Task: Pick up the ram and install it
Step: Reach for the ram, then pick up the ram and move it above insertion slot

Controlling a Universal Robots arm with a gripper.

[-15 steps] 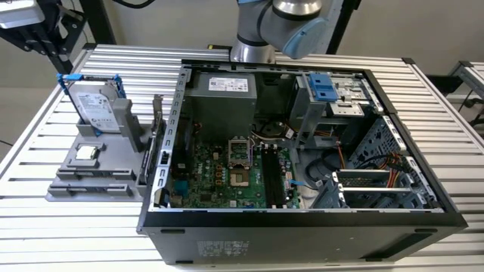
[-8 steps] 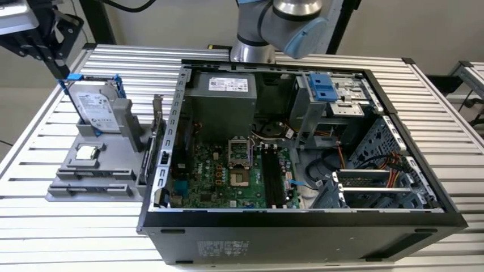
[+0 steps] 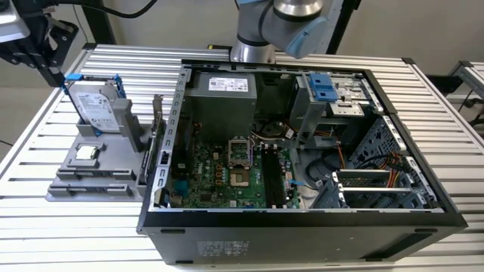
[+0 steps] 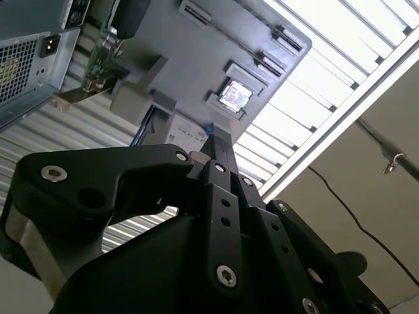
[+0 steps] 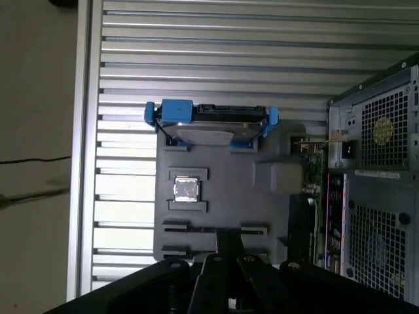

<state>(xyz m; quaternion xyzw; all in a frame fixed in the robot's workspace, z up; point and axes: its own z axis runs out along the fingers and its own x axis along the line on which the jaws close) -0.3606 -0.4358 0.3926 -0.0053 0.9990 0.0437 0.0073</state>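
The ram is hidden from me at this moment. My gripper (image 3: 53, 71) hangs high over the grey parts holder (image 3: 68, 195) at the exterior view's left. Its black fingers are pressed together, with nothing between them. In the first wrist view the shut fingertips (image 5: 228, 237) (image 4: 213, 140) appear near the holder's narrow slots (image 5: 216, 228), which show as dark lines. The long black motherboard slots (image 3: 269, 175) lie inside the open computer case (image 3: 302, 218).
On the holder stand a silver hard drive in a blue frame (image 3: 97, 110) (image 5: 209, 127) and a square processor chip (image 3: 88, 152) (image 5: 186, 190). A green card with a metal bracket (image 5: 313, 196) stands between the holder and the case. The table is ribbed aluminium.
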